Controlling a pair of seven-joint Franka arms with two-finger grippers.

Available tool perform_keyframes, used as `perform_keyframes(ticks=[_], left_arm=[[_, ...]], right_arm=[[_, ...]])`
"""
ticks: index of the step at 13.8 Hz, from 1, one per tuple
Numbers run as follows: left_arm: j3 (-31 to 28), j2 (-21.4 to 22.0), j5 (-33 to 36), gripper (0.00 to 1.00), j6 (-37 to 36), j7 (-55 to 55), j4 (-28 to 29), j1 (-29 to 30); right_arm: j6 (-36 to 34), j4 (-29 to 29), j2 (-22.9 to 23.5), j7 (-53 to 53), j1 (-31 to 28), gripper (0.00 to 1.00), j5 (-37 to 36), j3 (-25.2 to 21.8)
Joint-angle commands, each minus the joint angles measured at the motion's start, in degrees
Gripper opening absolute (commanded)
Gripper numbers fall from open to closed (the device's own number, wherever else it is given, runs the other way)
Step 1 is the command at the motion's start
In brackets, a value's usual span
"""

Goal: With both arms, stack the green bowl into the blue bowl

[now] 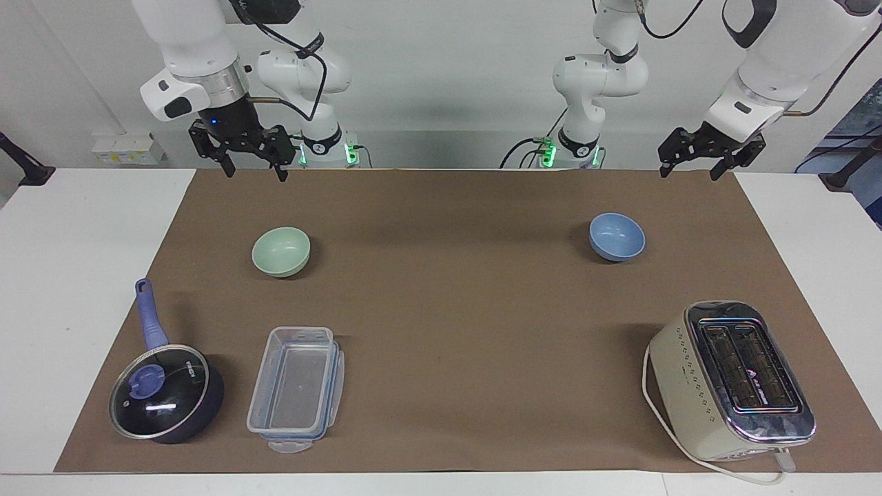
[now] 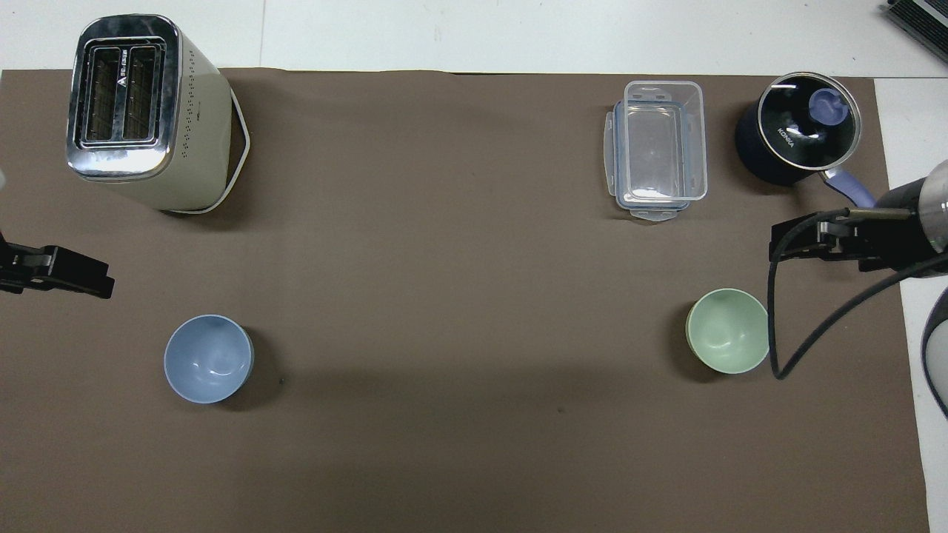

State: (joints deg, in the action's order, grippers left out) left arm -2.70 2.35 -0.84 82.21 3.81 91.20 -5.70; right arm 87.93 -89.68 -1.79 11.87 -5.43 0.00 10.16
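The green bowl [image 1: 281,251] [image 2: 727,330] stands upright on the brown mat toward the right arm's end of the table. The blue bowl [image 1: 617,236] [image 2: 208,358] stands upright toward the left arm's end, well apart from the green one. Both bowls hold nothing. My right gripper [image 1: 253,172] [image 2: 829,237] hangs open in the air over the mat, at the green bowl's end. My left gripper [image 1: 689,172] [image 2: 55,270] hangs open over the mat at the blue bowl's end. Neither gripper touches anything.
Farther from the robots than the green bowl are a clear lidded plastic container [image 1: 296,389] [image 2: 658,148] and a dark blue lidded saucepan [image 1: 165,393] [image 2: 796,133]. A cream toaster [image 1: 730,379] [image 2: 141,111] stands farther out than the blue bowl.
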Motion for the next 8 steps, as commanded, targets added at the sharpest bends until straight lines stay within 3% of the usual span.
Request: perform_keyframes(ticks=[1, 5, 8], left_arm=[[-0.3, 1.4, 0.2, 1.00, -0.1, -0.1, 1.5, -0.1], [-0.5, 2.0, 0.0, 1.00, 2.0, -0.2, 3.4, 0.4], [-0.5, 4.8, 0.0, 1.00, 10.4, 0.3, 12.5, 1.7]], right_arm=[[0.9, -1.0, -0.8, 0.4, -0.8, 1.00, 1.3, 0.4], [0.9, -1.0, -0.8, 0.4, -0.8, 1.00, 1.3, 0.4], [0.9, -1.0, -0.8, 0.4, -0.8, 1.00, 1.3, 0.4]])
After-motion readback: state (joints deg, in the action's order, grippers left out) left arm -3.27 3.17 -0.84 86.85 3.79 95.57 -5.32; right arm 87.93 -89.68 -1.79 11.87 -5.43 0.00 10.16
